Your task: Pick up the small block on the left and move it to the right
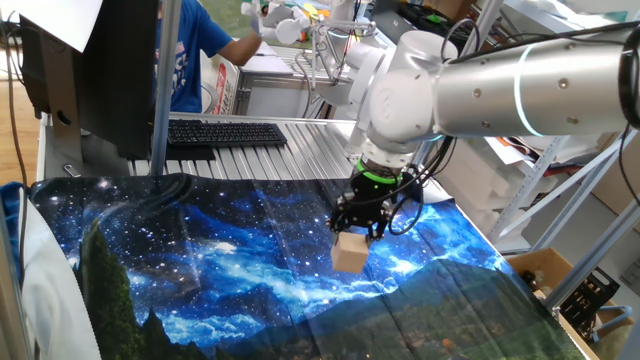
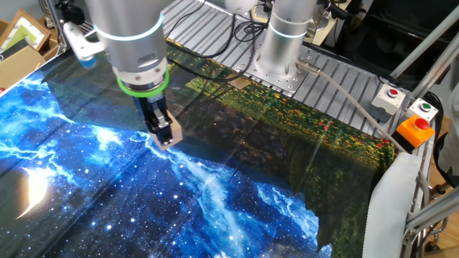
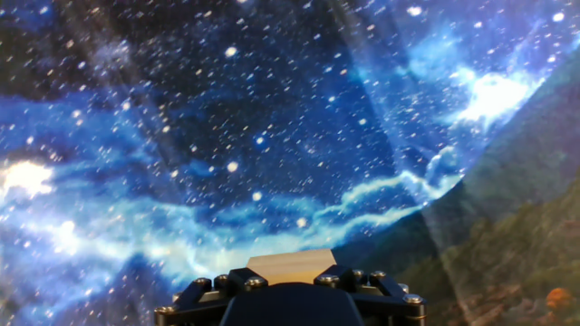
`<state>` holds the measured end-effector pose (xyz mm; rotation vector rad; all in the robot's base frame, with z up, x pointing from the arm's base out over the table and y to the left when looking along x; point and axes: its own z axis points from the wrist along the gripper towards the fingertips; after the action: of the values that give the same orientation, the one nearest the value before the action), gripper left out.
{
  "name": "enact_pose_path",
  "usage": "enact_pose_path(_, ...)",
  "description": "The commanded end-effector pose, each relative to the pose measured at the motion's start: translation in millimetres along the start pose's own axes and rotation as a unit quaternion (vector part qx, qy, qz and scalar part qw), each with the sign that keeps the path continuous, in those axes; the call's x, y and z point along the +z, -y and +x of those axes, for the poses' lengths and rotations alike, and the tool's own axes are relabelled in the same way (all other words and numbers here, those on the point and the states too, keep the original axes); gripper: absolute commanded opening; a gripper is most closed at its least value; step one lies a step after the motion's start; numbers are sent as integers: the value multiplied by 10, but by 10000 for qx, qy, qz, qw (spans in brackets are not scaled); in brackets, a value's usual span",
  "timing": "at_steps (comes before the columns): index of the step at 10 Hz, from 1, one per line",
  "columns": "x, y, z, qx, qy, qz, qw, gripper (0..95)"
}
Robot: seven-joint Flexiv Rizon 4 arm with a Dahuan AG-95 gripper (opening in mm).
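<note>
The small block is a plain light tan wooden cube, held between the black fingers of my gripper above the starry blue cloth. In the other fixed view the gripper is shut on the block, close over the cloth. In the hand view only the block's tan top face shows past the black gripper body; the fingertips are hidden.
A black keyboard lies on the ribbed metal table at the back. A person in blue stands behind. The arm's base stands at the cloth's far edge. Button boxes sit at the right.
</note>
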<state>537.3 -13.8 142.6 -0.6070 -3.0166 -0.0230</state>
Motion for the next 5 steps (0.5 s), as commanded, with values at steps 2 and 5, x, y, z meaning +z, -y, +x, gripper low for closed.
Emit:
enact_pose_path(2,63,-53,137,6,52,-12,10000,0)
enact_pose_path(5,58,-81,186,-26,56,1,10000,0)
